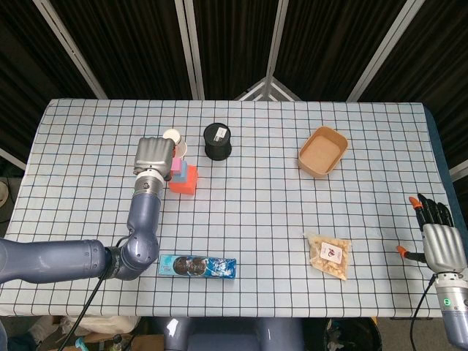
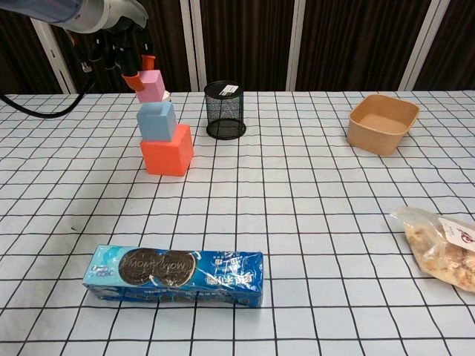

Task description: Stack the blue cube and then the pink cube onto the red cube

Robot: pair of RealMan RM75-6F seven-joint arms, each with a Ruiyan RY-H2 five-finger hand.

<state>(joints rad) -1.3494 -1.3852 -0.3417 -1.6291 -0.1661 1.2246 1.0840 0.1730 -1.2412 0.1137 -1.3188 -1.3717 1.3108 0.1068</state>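
Left hand (image 2: 122,41) pinching the pink cube (image 2: 151,86) just above the blue cube (image 2: 156,121), apparently apart from it, tilted a little. Blue cube already seated on the red cube (image 2: 168,150), toward the far left part of the worktop (image 1: 256,190). Held high, likely to clear the stack's top edge before lowering and squaring up. White cup (image 1: 172,137) just behind the stack, black mesh holder (image 2: 225,110) near on its right: little room there. Open room in front and to the left for withdrawing. Cookie pack (image 2: 174,277) near the front edge, well apart. Right hand (image 1: 441,240) over the worktop's right end, fingers spread, holding nothing.
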